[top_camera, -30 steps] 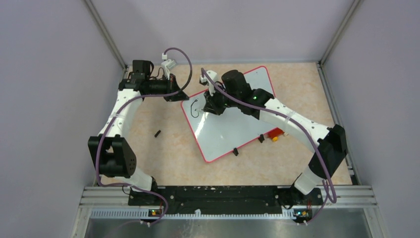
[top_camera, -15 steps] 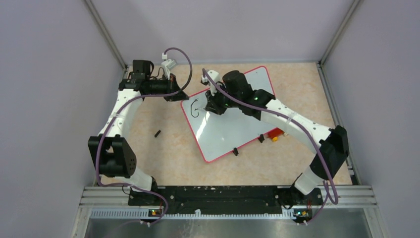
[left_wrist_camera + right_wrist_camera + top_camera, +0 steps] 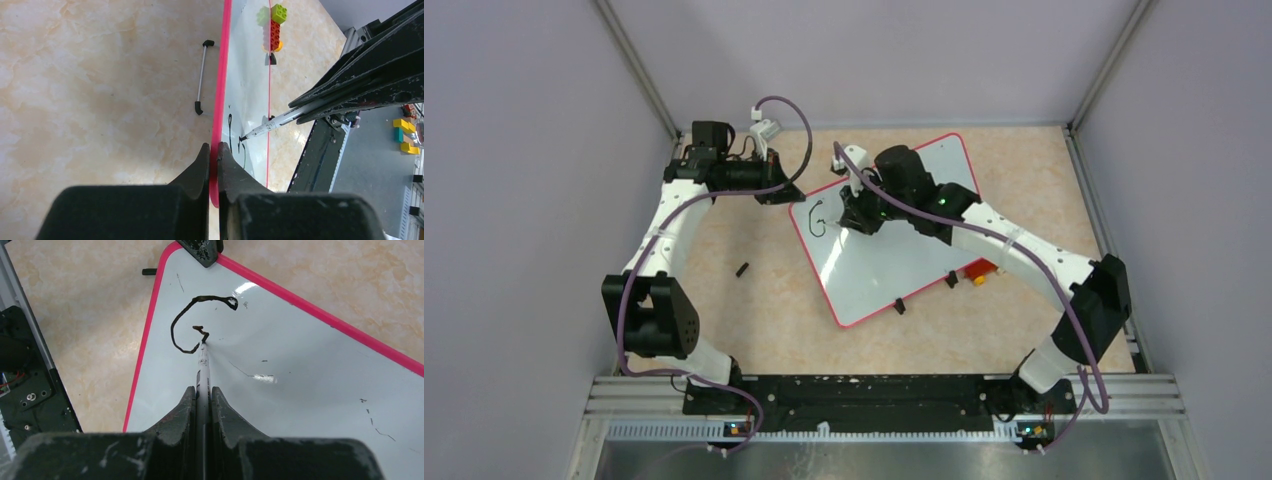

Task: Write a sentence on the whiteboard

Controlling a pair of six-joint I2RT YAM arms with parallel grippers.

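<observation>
Looking down from the top camera, I see the whiteboard [image 3: 879,275] propped at a slant on the counter [image 3: 754,310], its far-left side raised, a little right of the middle and turned at an angle, so that one corner points to the near side. My left hand [image 3: 213,147] sits at the board's far-left corner with its fingers closed tight on the thin red frame, one on either side of the edge. My right hand [image 3: 202,390] reaches over the far-left part of the board. It is clamped shut on a slim marker [image 3: 203,362], which sticks out ahead of the fingers. The marker's tip touches the white surface right at the writing.

The sentence [image 3: 174,325] is only one thin, uneven black mark here: an open curve with a short hook inside it, like a capital G, close to the corner my left hand grips. All other parts of the board are glossy white with a few faint scuffs. Two small black feet [image 3: 900,306] stand along its near-right long edge. A stack of red, green and yellow toy bricks [image 3: 274,27] lies just beside that edge.
</observation>
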